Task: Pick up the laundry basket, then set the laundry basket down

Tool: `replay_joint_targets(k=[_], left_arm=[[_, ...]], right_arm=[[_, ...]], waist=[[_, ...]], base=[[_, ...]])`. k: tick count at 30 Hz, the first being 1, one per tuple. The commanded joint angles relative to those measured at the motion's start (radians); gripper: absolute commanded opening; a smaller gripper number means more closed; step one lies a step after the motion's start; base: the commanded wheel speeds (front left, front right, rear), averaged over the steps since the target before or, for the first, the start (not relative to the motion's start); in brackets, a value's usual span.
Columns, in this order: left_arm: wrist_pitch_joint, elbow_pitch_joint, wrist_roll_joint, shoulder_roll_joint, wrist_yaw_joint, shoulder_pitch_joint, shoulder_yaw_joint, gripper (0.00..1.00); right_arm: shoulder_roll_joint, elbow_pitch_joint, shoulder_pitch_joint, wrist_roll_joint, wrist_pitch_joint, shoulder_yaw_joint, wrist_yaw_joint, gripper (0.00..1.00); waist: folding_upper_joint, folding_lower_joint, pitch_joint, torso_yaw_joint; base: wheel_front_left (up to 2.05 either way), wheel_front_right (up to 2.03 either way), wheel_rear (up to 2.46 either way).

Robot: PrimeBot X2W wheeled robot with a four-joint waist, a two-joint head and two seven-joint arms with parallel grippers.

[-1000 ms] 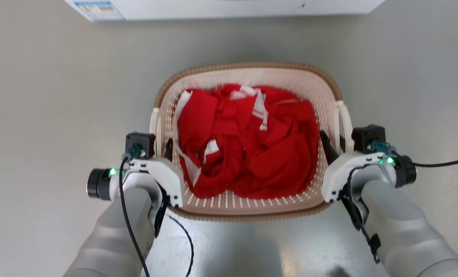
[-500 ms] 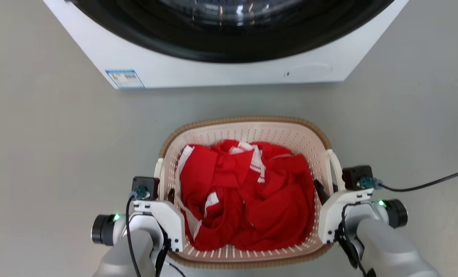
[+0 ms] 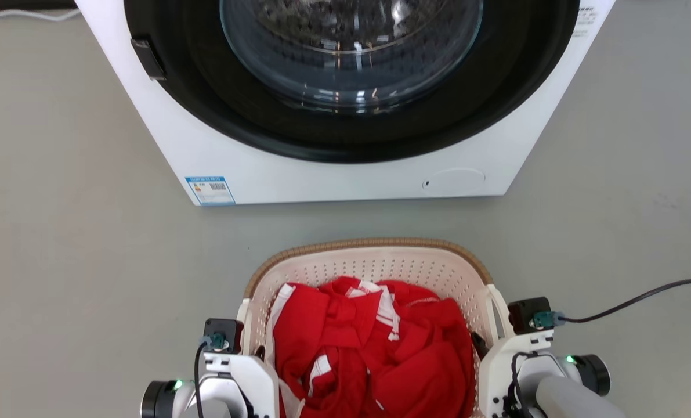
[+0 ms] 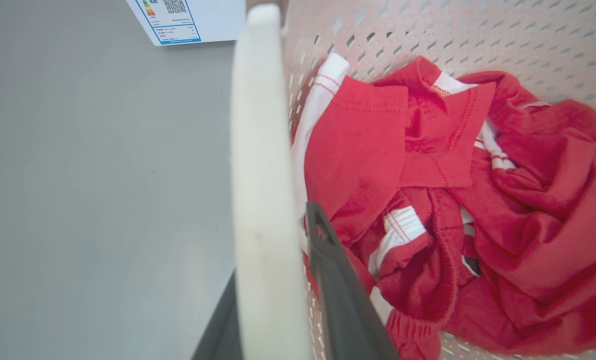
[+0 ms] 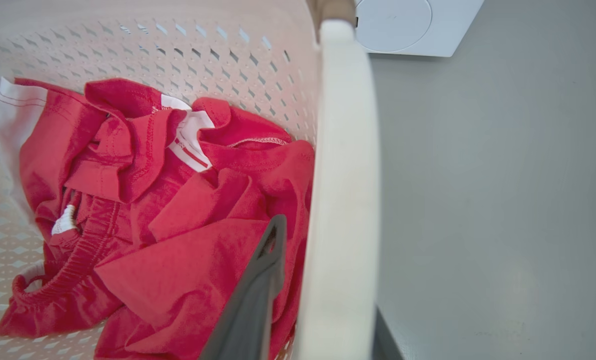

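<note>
Spreading wide on the outer side of each end effector, the grey floor (image 3: 61, 261) gives open room to left and right. Ahead of the fingertips the white washer (image 3: 333, 180) closes the way, its lower front edge apart from the basket's far rim across a strip of floor, its round dark door (image 3: 351, 52) facing back. The laundry basket (image 3: 374, 267) is between the two end effectors: a cream-white perforated tub, a rounded rectangle with a brown woven-look rim, holding crumpled red garments (image 3: 380, 348) with white trim. Its base is clear of the floor. The left end effector (image 3: 251, 350) is closed about the white left handle (image 4: 257, 150), one dark finger inside the wall against the cloth and one outside. The right end effector (image 3: 489, 346) clamps the right handle (image 5: 345, 150) likewise. A black cable (image 3: 658, 287) trails off to the right of the right end effector, and a small label (image 3: 210, 190) sits on the washer's lower corner ahead of the left one. Against a second ago the head view has swung up: far more of the washer shows and the basket lies lower in the picture, while both grips and the cloth's folds are unchanged.
</note>
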Motion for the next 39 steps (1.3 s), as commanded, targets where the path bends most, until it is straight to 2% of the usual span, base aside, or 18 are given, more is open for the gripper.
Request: replay_joint_targets(k=[1, 15, 39], left_arm=[[-0.001, 0.028, 0.0, 0.078, 0.01, 0.015, 0.004, 0.0], [0.043, 0.037, -0.042, 0.078, 0.01, 0.08, -0.034, 0.0], [0.068, 0.038, -0.081, 0.078, 0.04, 0.092, -0.085, 0.0]], right_arm=[[-0.044, 0.011, 0.013, 0.003, 0.003, 0.017, 0.002, 0.0], [-0.044, 0.02, 0.064, 0.079, 0.078, 0.081, 0.002, 0.0], [-0.044, 0.03, 0.067, 0.131, 0.075, 0.147, 0.002, 0.0]], waist=[[0.0, 0.0, -0.021, 0.001], [0.0, 0.0, -0.12, -0.01], [0.0, 0.0, -0.135, -0.019]], base=[[0.0, 0.0, 0.0], [0.0, 0.0, 0.0], [0.0, 0.0, 0.0]])
